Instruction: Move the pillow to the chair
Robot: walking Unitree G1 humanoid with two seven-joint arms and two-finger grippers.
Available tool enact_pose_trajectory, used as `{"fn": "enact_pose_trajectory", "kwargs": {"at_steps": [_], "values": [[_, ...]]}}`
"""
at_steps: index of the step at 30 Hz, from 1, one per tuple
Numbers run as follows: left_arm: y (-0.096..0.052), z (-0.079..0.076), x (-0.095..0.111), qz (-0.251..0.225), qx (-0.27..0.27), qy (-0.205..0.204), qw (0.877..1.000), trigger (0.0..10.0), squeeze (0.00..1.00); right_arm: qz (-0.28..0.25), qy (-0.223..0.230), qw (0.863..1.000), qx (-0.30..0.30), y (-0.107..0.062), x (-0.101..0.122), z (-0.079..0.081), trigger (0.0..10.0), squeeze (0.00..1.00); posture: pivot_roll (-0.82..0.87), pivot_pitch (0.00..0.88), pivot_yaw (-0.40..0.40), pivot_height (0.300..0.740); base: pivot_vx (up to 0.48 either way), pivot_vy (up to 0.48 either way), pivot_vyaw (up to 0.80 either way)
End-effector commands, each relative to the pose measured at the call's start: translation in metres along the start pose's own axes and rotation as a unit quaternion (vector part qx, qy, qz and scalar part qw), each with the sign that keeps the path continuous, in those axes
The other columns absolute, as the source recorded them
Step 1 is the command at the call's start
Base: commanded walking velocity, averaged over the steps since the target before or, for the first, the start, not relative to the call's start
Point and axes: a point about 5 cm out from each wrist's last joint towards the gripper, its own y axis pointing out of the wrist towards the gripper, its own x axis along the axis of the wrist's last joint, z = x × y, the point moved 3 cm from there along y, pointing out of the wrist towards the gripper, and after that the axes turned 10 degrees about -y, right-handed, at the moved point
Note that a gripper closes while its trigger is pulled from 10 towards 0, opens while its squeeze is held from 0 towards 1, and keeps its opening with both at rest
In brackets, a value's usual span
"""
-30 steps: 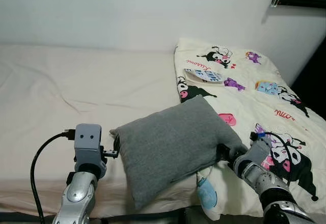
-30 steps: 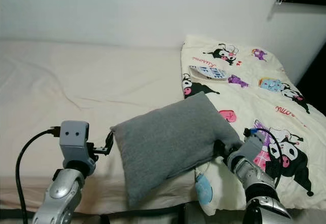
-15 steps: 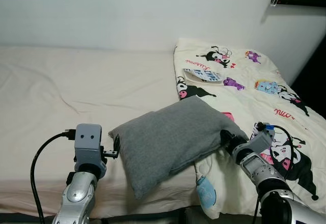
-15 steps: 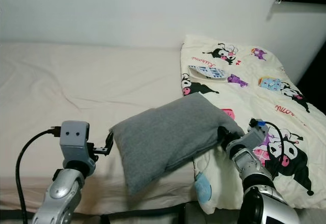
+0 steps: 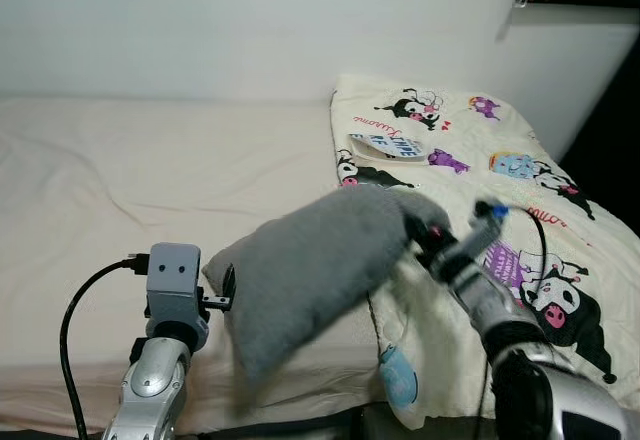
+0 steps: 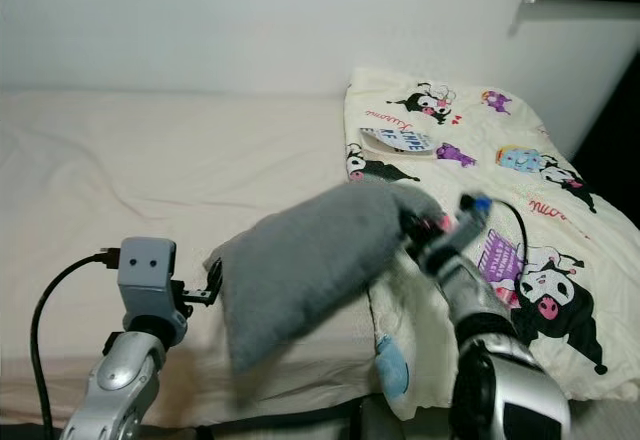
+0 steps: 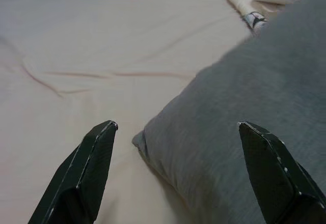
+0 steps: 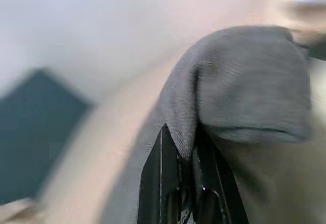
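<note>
Right gripper (image 8: 188, 183): fingers clamped on a corner of the grey pillow (image 5: 310, 260), raising that end above the bed (image 5: 90, 180). Left gripper (image 7: 178, 178): fingers spread wide, level with the pillow's opposite corner, not touching it. The pillow lies tilted near the bed's front edge, low end on the cream sheet, high end over the cartoon-print blanket (image 5: 500, 190) covering the bed's right side.

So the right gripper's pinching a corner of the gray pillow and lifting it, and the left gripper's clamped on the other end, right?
Not quite. The right gripper is shut on a corner of the gray pillow, but the left gripper is open, its fingers spread beside the pillow's other end, as the left wrist view shows.
</note>
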Motion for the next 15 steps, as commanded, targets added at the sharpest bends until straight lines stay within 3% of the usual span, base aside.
{"fn": "enact_pose_trajectory", "kwargs": {"at_steps": [1, 4, 8, 11, 12, 15], "values": [[0.002, 0.005, 0.007, -0.01, 0.014, -0.004, 1.0, 10.0, 0.0, -0.046, 0.004, 0.995, 0.084, 0.016, 0.027, 0.029, 0.0, 0.0, 0.0, 0.0, -0.077, 0.567, 0.0, 0.0, 0.0], [0.005, 0.014, 0.013, -0.02, 0.038, -0.011, 0.999, 10.0, 0.0, -0.065, -0.007, 0.986, 0.155, 0.026, 0.047, 0.059, 0.0, 0.0, -0.01, 0.0, -0.085, 0.582, 0.0, 0.0, 0.0], [0.007, 0.018, 0.017, -0.029, 0.051, -0.009, 0.998, 10.0, 0.0, -0.057, -0.017, 0.982, 0.176, 0.029, 0.049, 0.069, 0.0, 0.0, -0.01, 0.0, -0.088, 0.597, 0.0, 0.0, 0.0], [0.01, 0.02, 0.02, -0.034, 0.059, -0.015, 0.998, 10.0, 0.0, -0.033, -0.01, 0.982, 0.183, 0.026, 0.035, 0.071, 0.0, 0.0, -0.02, 0.0, -0.096, 0.607, 0.0, 0.0, 0.0], [0.011, 0.021, 0.023, -0.034, 0.064, -0.017, 0.997, 10.0, 0.0, 0.006, -0.007, 0.979, 0.202, 0.016, 0.011, 0.074, 0.0, 0.0, -0.02, 0.0, -0.098, 0.617, -0.431, 0.0, 0.0], [0.011, 0.021, 0.023, -0.032, 0.065, -0.016, 0.997, 10.0, 0.0, 0.023, -0.002, 0.976, 0.215, 0.009, 0.001, 0.077, 0.0, 0.0, -0.02, 0.0, -0.098, 0.627, -0.431, 0.0, 0.0]]}}
